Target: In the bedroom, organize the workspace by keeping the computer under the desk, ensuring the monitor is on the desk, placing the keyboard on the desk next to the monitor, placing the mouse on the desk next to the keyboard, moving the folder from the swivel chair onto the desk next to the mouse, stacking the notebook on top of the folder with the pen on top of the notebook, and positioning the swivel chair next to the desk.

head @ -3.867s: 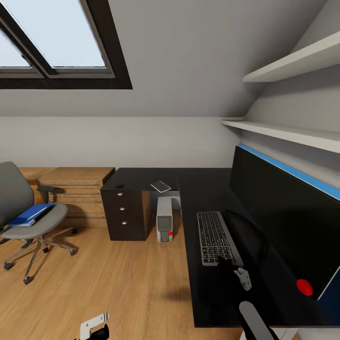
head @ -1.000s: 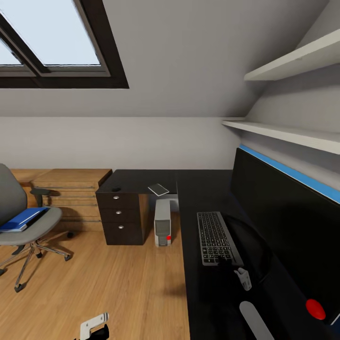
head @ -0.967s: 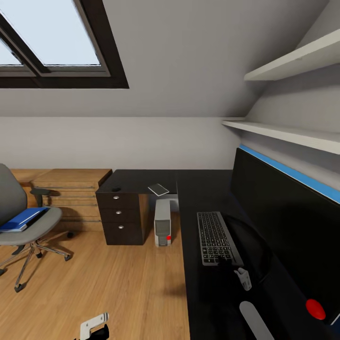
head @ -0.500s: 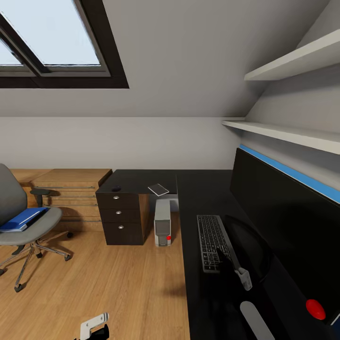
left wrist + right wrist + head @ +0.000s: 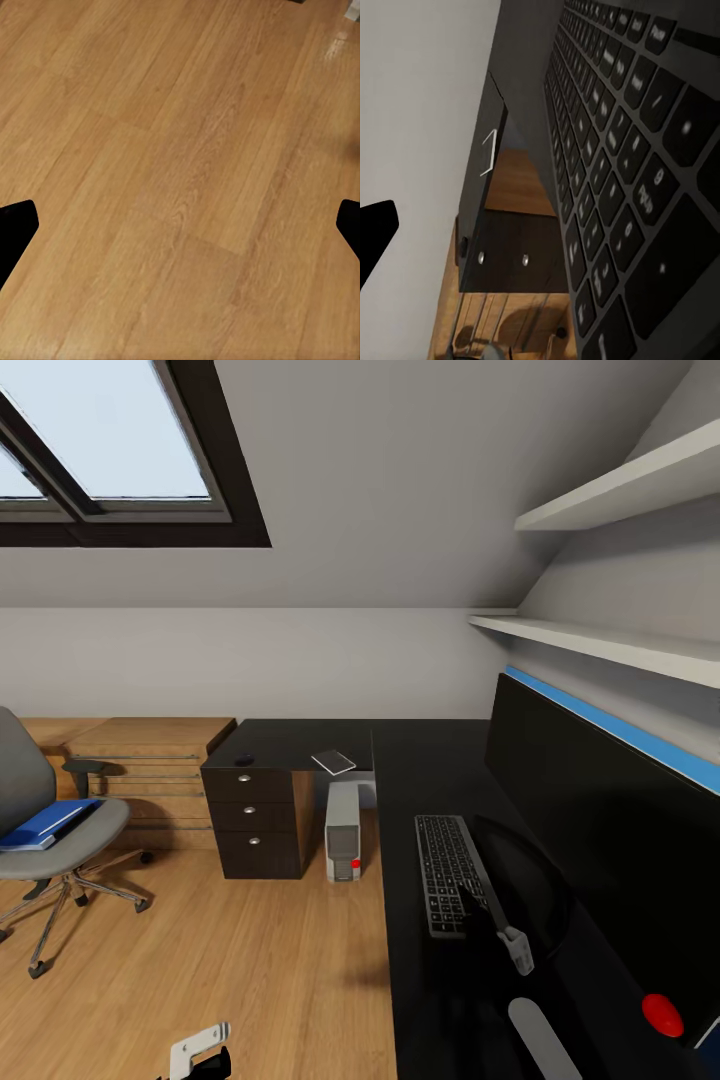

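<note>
Right tool [image 5: 480,905] low over keyboard [image 5: 450,872] on bench [image 5: 420,980], probably nudging it beside monitor [image 5: 600,830]; its fingers spread. Left tool [image 5: 180,225] apart over floor, idle.

The right arm [image 5: 540,1035] was extended forward, its gripper [image 5: 478,905] held low with dark fingertips [image 5: 466,900] spread. The left gripper [image 5: 200,1048] was kept low, its jaws parted wide.
</note>
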Controlling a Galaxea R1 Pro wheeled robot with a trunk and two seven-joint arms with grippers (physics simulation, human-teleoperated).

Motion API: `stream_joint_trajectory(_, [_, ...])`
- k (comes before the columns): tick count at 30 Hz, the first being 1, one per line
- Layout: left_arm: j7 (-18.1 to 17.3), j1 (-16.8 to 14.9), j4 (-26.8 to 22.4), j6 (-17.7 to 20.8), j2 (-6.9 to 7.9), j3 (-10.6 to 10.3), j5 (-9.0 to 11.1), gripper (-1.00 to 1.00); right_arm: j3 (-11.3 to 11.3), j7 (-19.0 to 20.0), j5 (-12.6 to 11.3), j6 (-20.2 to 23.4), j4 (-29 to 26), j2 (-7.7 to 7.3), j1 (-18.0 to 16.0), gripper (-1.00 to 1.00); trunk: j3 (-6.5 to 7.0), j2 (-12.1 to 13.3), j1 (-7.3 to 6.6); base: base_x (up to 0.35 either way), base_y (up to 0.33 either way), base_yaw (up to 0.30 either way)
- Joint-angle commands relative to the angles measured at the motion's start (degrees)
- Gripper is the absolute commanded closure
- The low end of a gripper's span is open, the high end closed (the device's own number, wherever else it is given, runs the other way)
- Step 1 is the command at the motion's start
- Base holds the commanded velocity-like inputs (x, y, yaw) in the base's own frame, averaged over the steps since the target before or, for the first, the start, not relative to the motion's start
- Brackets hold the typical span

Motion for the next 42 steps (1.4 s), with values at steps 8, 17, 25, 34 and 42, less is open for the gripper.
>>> stream_joint_trajectory(8, [0.4, 0.0, -0.3, 0.3, 0.02, -0.1, 0.3, -1.0, 0.1, 0.2, -0.6, -0.4, 0.0, -0.02, 0.0, -1.0, -0.07, 0.0, 0.0, 0.0, -0.004, 0.0])
stream_joint_trajectory(17, [0.7, 0.0, -4.1, 0.4, 0.05, 0.3, 0.5, -1.0, 0.1, 0.2, -0.6, -0.4, 0.0, -0.02, 0.0, -1.0, -0.61, -1.2, 0.66, 0.0, 0.0, 0.0])
stream_joint_trajectory(25, [0.8, 0.0, -5.2, 0.4, -0.26, 3.8, 0.8, -1.0, 0.1, 0.3, -0.6, -0.4, 0.0, -0.02, 0.0, -1.0, -2.04, -4.5, 2.42, 0.0, 0.0, 0.0])
stream_joint_trajectory(34, [0.7, 0.0, -5.4, 0.4, -0.3, 4.3, 0.8, -1.0, 0.1, 0.3, -0.7, -0.4, 0.0, -0.02, 0.0, -1.0, -3.66, -8.1, 4.39, 0.0, 0.0, 0.0])
stream_joint_trajectory(42, [0.7, 0.0, -5.4, 0.4, -0.3, 4.3, 0.8, -1.0, 0.0, 0.5, -0.7, -0.4, 0.0, -0.1, 0.0, -1.0, -5.09, -11.3, 6.15, 0.0, 0.0, 0.0])
